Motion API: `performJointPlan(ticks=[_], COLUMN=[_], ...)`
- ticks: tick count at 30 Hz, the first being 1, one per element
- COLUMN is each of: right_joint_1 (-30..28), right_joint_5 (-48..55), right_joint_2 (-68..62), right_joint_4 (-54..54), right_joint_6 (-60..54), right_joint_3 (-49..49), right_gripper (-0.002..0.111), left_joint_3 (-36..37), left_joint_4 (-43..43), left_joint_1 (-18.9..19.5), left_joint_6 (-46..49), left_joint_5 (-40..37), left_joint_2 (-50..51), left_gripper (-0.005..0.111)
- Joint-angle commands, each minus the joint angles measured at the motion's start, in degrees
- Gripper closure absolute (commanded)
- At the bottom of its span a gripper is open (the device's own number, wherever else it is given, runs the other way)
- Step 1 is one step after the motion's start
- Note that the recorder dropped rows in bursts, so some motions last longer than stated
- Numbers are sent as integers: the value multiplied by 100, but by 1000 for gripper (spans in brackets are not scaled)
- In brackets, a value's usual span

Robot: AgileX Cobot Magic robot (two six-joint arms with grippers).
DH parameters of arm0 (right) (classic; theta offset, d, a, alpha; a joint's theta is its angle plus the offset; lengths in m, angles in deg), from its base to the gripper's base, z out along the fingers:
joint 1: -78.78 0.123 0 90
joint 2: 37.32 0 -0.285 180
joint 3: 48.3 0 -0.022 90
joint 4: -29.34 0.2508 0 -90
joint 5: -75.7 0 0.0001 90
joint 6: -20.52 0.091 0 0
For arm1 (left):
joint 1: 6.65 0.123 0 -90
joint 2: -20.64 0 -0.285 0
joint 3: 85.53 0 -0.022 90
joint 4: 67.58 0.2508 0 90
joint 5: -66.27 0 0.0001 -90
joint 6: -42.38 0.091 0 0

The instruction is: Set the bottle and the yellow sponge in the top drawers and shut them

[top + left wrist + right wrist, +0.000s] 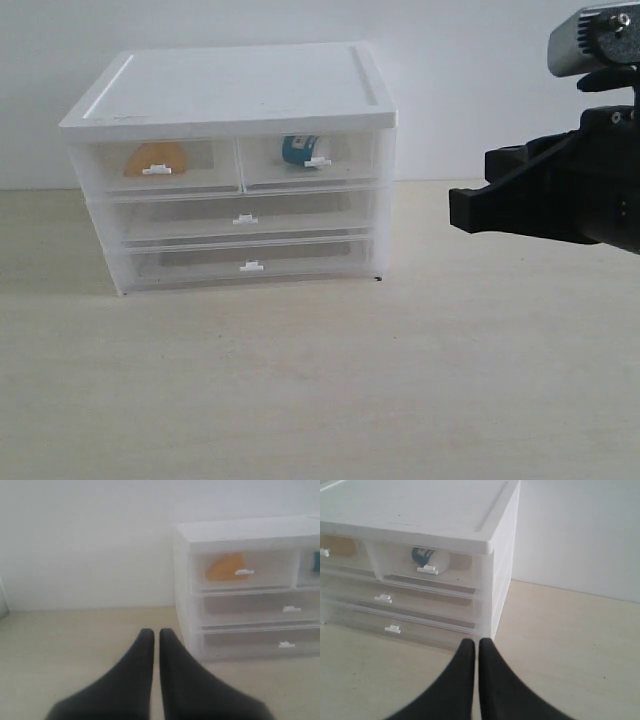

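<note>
Exterior view: a pale counter (pixel 320 400) runs across the whole frame and meets a white wall behind the cabinet. A broad stretch of counter lies open in front of the cabinet and beside it toward the right arm.

The white plastic cabinet (pixel 235 90) stands toward the back of the counter. Its four drawer fronts sit flush with the frame, all closed. Two full-width drawers (pixel 245 218) fill the lower part of the cabinet.

The black right arm (pixel 570 200) hangs well apart from the cabinet's side and is cut off by the frame edge. The left arm is out of this view.

The top drawers (pixel 205 160) sit side by side just under the cabinet's lid. Their fronts are translucent, so what lies inside shows only as soft, blurred shapes.

The left hand (pixel 156 635) is clenched, its two dark fingers (pixel 142 655) pressed together on nothing, well above the counter in front of the cabinet's near corner. The right hand (pixel 476 645) is clenched and empty too, near the cabinet's other front corner.

The yellow sponge (pixel 150 157) lies inside the top drawer on the left hand's side. The bottle (pixel 297 148) lies inside the other top drawer, its teal label partly hidden behind the small white tab handle (pixel 317 161).
</note>
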Motion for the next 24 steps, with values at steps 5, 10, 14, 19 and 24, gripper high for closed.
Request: performJointPlan(ticks=[5, 10, 14, 19, 24], right_joint_1=[-44, -44, -44, -44, -44], right_joint_5=[4, 15, 15, 15, 15], right_joint_2=[31, 31, 31, 31, 31], right_joint_4=[4, 4, 4, 4, 4], right_joint_6=[-27, -27, -16, -28, -28], right_joint_3=[25, 25, 25, 25, 25], right_gripper=[108, 108, 108, 108, 108], left_joint_3=[315, 315, 315, 315, 315], left_joint_4=[2868, 2788, 2788, 2788, 2813], left_joint_1=[-38, -38, -38, -38, -38], left_joint_6=[-3649, -3649, -3649, -3639, -3348], left_joint_5=[-275, -663, -704, -705, -839], left_joint_2=[-8, -8, -8, -8, -8], left_gripper=[103, 103, 103, 103, 103])
